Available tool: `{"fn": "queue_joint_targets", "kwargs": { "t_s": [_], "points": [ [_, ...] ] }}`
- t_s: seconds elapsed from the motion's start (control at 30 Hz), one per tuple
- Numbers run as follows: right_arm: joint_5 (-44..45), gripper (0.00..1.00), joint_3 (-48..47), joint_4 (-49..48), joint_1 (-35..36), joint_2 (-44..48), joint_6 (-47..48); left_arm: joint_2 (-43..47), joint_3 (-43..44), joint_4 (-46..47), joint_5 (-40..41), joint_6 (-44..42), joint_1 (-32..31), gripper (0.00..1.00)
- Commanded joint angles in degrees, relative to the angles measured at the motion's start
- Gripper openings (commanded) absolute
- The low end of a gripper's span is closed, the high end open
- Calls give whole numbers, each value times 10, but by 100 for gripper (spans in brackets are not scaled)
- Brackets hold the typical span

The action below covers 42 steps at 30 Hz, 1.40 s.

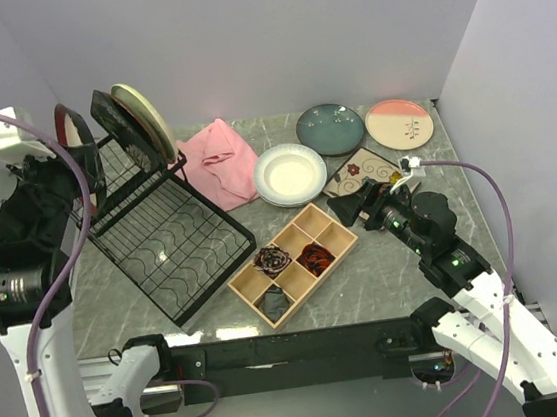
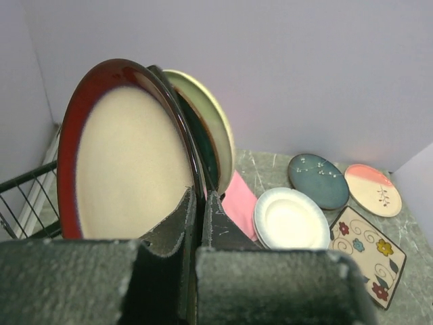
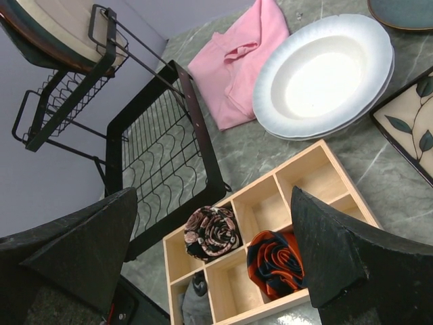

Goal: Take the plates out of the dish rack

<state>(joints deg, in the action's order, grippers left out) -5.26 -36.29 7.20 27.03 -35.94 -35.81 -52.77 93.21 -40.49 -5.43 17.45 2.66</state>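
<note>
The black wire dish rack [image 1: 166,236] stands at the left. At its raised back stand a square black plate [image 1: 116,126] and a cream-green plate [image 1: 144,115]. My left gripper [image 1: 81,171] is shut on the rim of the dark red plate [image 2: 128,156]; its fingers [image 2: 177,227] pinch the rim. The white plate [image 1: 290,174], teal plate [image 1: 330,128], pink-cream plate [image 1: 400,124] and square cream floral plate [image 1: 367,170] lie on the table. My right gripper [image 1: 354,205] is open and empty above the wooden tray [image 3: 318,169].
A pink cloth [image 1: 221,162] lies between the rack and the white plate. The wooden compartment tray [image 1: 334,234] holds rolled fabrics [image 3: 211,233]. Walls close in behind and on both sides.
</note>
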Motion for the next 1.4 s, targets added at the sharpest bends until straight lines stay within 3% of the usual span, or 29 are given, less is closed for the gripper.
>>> {"fn": "queue_joint_targets", "kwargs": {
  "t_s": [0.0, 0.47, 0.8, 1.03, 1.27, 1.37],
  "points": [
    [-3, 100, -32, -5, 3, 5, -2, 35, 25, 90, -45, -35, 0, 1],
    [11, 100, -48, 21, 3, -2, -1, 101, 8, 67, -159, -44, 8, 1],
    [-21, 100, -92, 40, 3, -26, -9, 161, -57, 96, -267, -30, 65, 1],
    [-10, 100, -94, 49, 2, -14, -1, 146, -51, 96, -305, -9, 81, 1],
    [-8, 100, -91, 47, 2, -18, 1, 84, 35, 96, -351, 9, 97, 1],
    [-5, 100, -99, 48, 3, -25, 3, 94, 34, 108, -360, 16, 105, 1]
  ]
}}
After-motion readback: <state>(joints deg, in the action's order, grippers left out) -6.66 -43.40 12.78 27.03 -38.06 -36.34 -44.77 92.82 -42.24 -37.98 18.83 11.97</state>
